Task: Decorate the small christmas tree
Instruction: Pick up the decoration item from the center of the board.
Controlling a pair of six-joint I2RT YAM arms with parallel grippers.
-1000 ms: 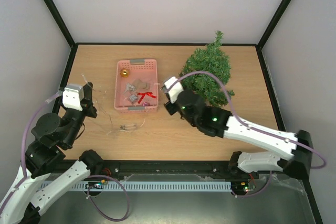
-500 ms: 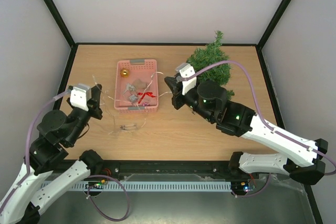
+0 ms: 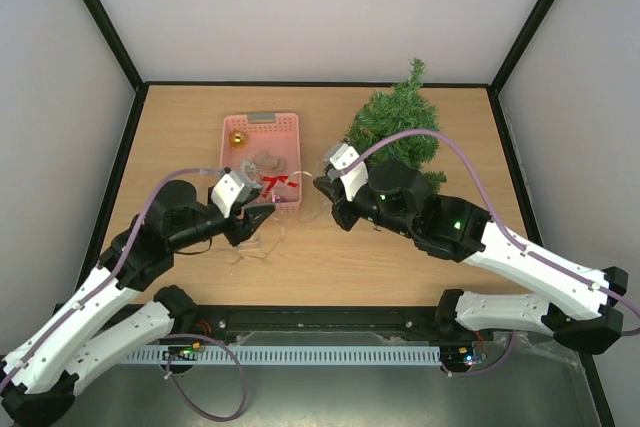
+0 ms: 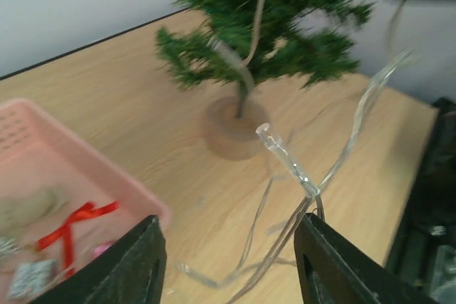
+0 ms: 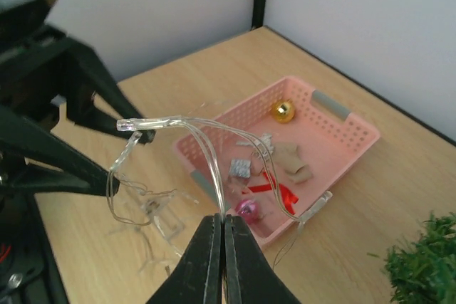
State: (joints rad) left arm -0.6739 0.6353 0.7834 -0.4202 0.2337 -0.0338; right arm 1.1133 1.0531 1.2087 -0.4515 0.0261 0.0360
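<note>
The small christmas tree [image 3: 395, 132] stands at the back right on a round base [image 4: 234, 130], and its green branches [image 5: 425, 264] show in the right wrist view. A clear string of lights [image 5: 153, 124] loops up from the table [image 3: 256, 243]. My right gripper [image 5: 223, 220] is shut on the string's thin wires, left of the tree and beside the basket [image 3: 322, 187]. My left gripper [image 4: 228, 236] is open just in front of the basket [image 3: 262, 215]. One clear bulb [image 4: 285, 158] and its wires hang between the fingers, close to the right finger [image 4: 335, 261].
A pink plastic basket [image 3: 230, 162] sits at the back middle, holding a gold ball [image 5: 283, 110], a red bow [image 5: 274, 190], a pink ball [image 5: 247, 209] and silver pieces. Loose loops of the string lie on the wood before it. Black frame posts edge the table.
My left arm has swung right, from the table's left side to in front of the basket, and its gripper has opened. The right gripper stays shut on the string near the tree.
</note>
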